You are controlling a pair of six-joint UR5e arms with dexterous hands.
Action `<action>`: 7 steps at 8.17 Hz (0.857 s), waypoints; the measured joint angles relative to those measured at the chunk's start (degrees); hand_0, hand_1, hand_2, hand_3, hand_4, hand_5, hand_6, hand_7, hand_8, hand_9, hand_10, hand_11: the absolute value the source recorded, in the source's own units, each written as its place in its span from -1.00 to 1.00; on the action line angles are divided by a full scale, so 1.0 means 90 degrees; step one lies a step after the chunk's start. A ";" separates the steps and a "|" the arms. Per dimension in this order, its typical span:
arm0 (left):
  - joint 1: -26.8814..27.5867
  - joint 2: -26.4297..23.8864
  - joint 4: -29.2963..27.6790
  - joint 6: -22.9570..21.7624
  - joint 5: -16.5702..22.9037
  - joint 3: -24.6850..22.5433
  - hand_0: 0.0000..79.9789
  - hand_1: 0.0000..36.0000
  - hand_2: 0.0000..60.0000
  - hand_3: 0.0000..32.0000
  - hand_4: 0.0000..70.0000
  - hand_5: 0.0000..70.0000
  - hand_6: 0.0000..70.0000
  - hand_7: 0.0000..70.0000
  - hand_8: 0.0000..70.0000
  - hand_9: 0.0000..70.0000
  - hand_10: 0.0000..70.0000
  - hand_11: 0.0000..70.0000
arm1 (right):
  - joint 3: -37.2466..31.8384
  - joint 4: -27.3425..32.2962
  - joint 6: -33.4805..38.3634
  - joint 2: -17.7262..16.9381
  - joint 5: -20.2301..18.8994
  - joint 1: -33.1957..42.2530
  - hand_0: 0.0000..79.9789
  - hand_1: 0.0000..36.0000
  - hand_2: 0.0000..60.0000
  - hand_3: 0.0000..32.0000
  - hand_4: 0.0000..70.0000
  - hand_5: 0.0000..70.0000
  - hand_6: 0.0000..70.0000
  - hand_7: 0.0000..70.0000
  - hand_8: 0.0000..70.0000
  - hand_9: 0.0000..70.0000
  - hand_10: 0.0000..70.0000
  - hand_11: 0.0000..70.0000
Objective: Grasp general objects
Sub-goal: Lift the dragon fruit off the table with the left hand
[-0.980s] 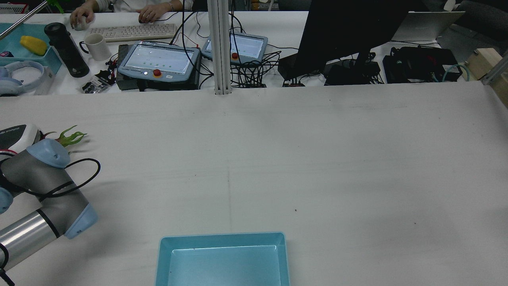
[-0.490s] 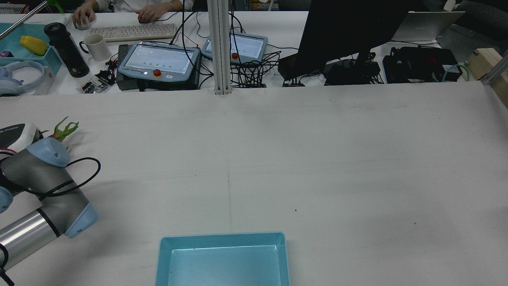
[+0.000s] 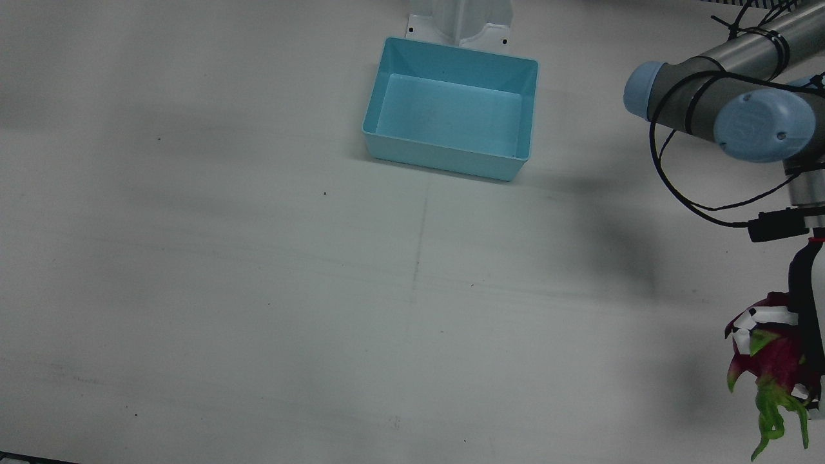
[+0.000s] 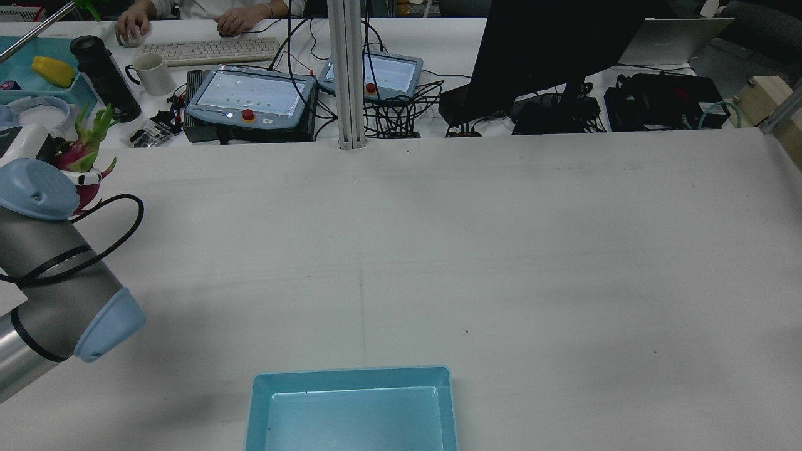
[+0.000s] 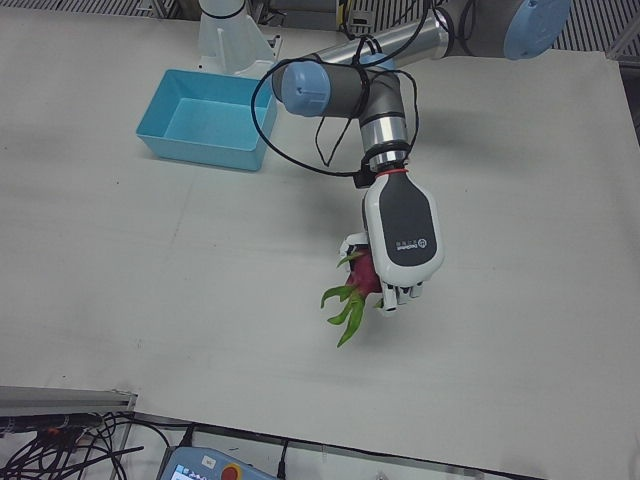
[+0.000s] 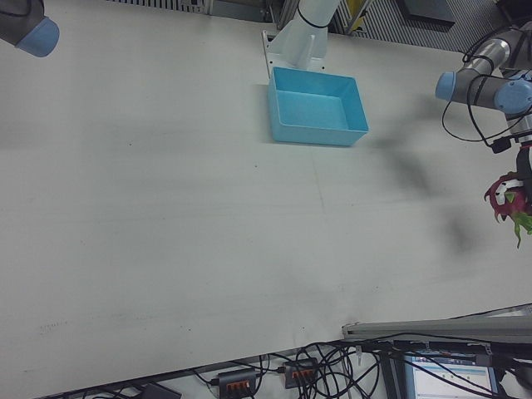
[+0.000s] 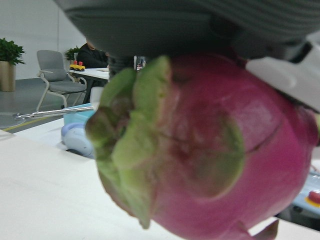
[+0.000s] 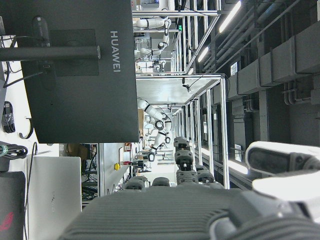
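Observation:
My left hand [image 5: 400, 235] is shut on a pink dragon fruit [image 5: 362, 275] with green leafy tips and holds it above the table, the leaves pointing down and outward. The fruit also shows at the front view's right edge [image 3: 773, 361], in the rear view at far left [image 4: 78, 153], in the right-front view [image 6: 505, 198], and fills the left hand view [image 7: 215, 150]. My right hand [image 8: 200, 210] shows only in its own view, raised, with a finger [image 8: 280, 160] spread out and nothing in it.
A light blue bin [image 3: 451, 51], empty, stands near the robot's side of the table, well away from the fruit; it also shows in the rear view [image 4: 351, 374]. Beyond the far table edge stand teach pendants [image 4: 250, 94], a mug and a monitor [image 4: 551, 44].
In the rear view the left arm has risen, and the dragon fruit has gone up and toward the table's far edge, its leaves turning upward.

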 measured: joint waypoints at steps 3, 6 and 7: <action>-0.0057 -0.0310 -0.0056 0.0008 0.0074 -0.1338 0.15 -0.29 0.47 -1.00 -0.67 0.38 0.20 0.55 0.29 0.62 1.00 1.00 | 0.0000 -0.0003 0.0000 0.0000 0.0000 0.0000 -1.00 -1.00 -1.00 -1.00 -1.00 -1.00 -1.00 -1.00 -1.00 -1.00 -1.00 -1.00; -0.0191 -0.0462 -0.1573 0.0054 0.1221 -0.1775 0.15 -0.71 -0.28 -1.00 -0.62 1.00 0.29 0.69 0.20 0.50 1.00 1.00 | -0.0005 0.0001 0.0000 0.0000 0.0000 0.0000 -1.00 -1.00 -1.00 -1.00 -1.00 -1.00 -1.00 -1.00 -1.00 -1.00 -1.00 -1.00; -0.0322 -0.0476 -0.2158 0.0058 0.1776 -0.1925 0.15 -0.65 -0.23 -1.00 -0.61 1.00 0.30 0.74 0.18 0.48 1.00 1.00 | -0.0008 0.0003 0.0000 0.0000 0.0000 0.0000 -1.00 -1.00 -1.00 -1.00 -1.00 -1.00 -1.00 -1.00 -1.00 -1.00 -1.00 -1.00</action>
